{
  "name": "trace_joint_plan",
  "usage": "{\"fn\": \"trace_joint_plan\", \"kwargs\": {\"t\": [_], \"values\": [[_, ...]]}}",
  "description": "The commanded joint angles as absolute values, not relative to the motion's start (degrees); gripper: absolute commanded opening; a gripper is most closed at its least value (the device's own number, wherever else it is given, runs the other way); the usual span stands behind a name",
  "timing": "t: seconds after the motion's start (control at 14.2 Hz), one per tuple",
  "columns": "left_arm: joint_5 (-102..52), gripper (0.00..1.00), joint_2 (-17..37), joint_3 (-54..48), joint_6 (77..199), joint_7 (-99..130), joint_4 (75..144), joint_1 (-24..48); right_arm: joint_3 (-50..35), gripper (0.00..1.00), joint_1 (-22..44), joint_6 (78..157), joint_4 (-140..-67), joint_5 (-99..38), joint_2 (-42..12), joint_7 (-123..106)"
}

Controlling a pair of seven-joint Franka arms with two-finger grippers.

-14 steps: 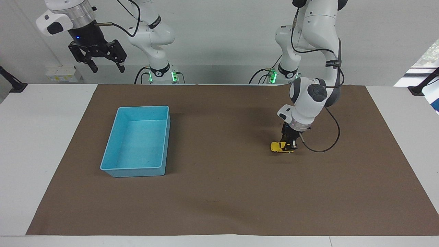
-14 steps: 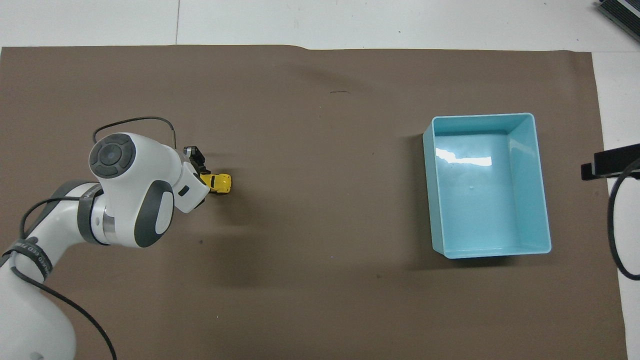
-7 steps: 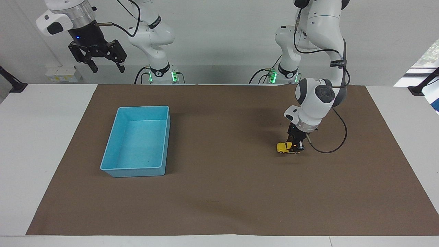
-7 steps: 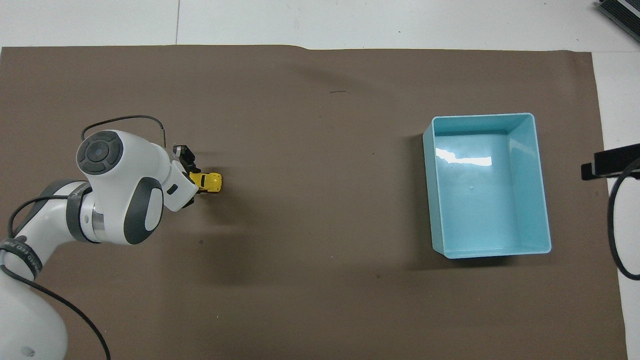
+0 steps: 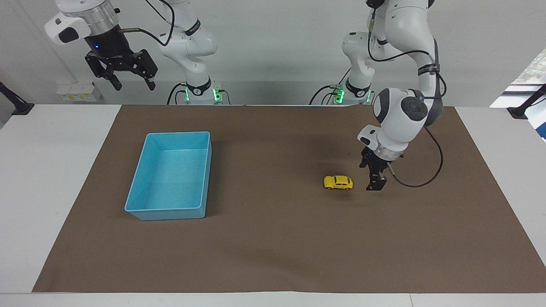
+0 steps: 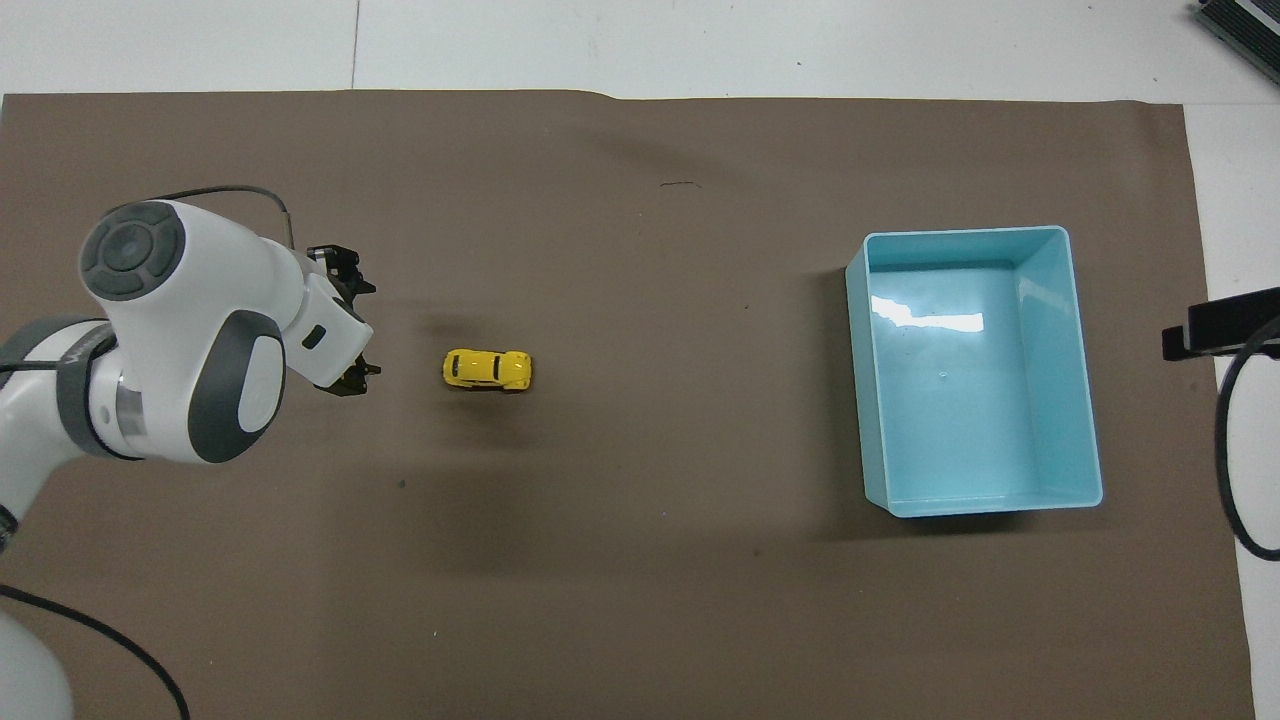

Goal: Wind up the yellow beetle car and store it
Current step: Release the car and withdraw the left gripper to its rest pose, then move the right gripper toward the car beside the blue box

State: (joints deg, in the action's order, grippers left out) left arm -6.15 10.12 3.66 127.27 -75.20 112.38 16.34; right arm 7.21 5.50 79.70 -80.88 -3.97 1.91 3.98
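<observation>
The tiny bright-yellow plastic beetle car (image 5: pixel 338 182) sits free on the brown mat toward the light-blue plastic tray (image 5: pixel 172 175), the left gripper (image 5: pixel 376 182) wide and empty beside it, apparently releasing it to roll, while the right gripper (image 5: pixel 123 75) waits open, raised over the right arm's end.

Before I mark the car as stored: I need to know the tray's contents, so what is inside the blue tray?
Nothing: the blue tray shows only its bare floor, fully visible from overhead. The yellow beetle car stands on the brown mat, beside the left gripper.
</observation>
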Motion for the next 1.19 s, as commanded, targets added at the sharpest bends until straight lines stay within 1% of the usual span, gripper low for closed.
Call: {"fn": "trace_joint_plan", "kwargs": {"t": [0.0,0.21,0.28,0.49,0.77,0.91,1.12], "values": [[-5.27,1.00,6.69,3.16,125.86,-62.73,112.59,13.19,6.94,1.00,4.75,79.19,-81.30,-4.75,2.64,2.55],[-5.19,1.00,4.58,3.25,124.73,-47.51,111.10,10.20,6.77,1.00,4.83,79.19,-81.30,-4.75,2.64,2.55],[-5.19,1.00,4.66,3.77,123.41,-41.37,110.14,9.15,6.85,1.00,4.75,79.19,-81.30,-4.75,2.64,2.55],[-4.49,1.00,5.10,3.87,114.64,-25.10,105.57,6.69,8.25,1.00,4.48,78.67,-81.47,-5.18,2.81,2.29],[-1.49,1.00,4.57,3.87,103.91,-4.61,98.37,4.31,7.30,1.00,5.45,77.26,-81.65,-5.80,3.16,2.46],[-1.41,1.00,4.57,3.87,98.99,-3.43,94.33,4.31,7.29,1.00,6.32,77.26,-82.17,-5.89,3.60,1.41],[-1.06,1.00,4.66,3.78,92.83,-4.22,90.80,4.65,7.29,1.00,7.12,78.05,-83.23,-5.80,4.22,-3.93]]}}
